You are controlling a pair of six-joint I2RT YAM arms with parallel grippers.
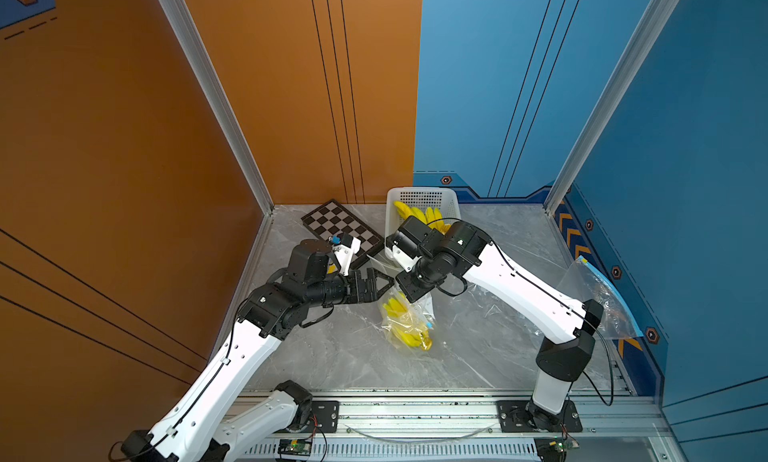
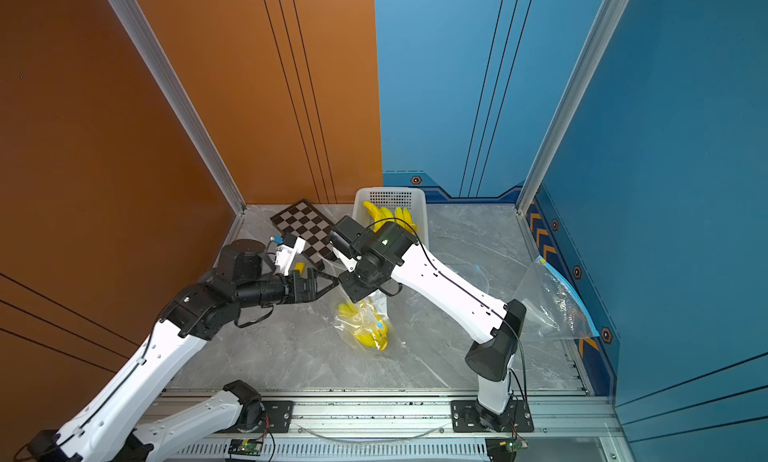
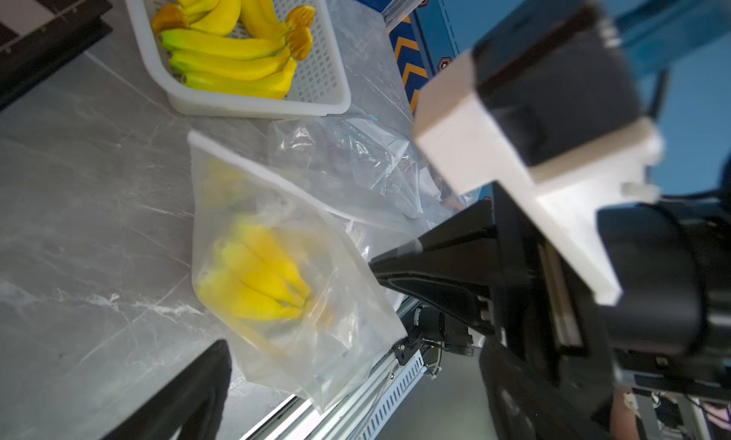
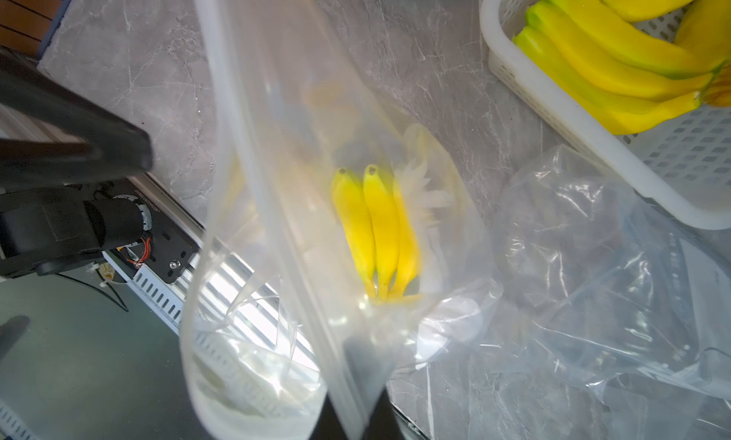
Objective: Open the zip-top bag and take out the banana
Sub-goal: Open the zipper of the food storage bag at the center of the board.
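Left of centre, the left tool stands wide open, holding nothing. Just right of it, the right tool is clamped on the top edge of the zip-top bag. The bag's lower end rests on the grey table, with the banana bunch inside. Above, a white basket holds more bananas.

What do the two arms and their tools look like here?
Both the left arm and right arm have white shell links between black joint housings, with a thin black cable clipped along each. A white camera bracket sits at each wrist. The left tool and right tool have black, tapering fingers.
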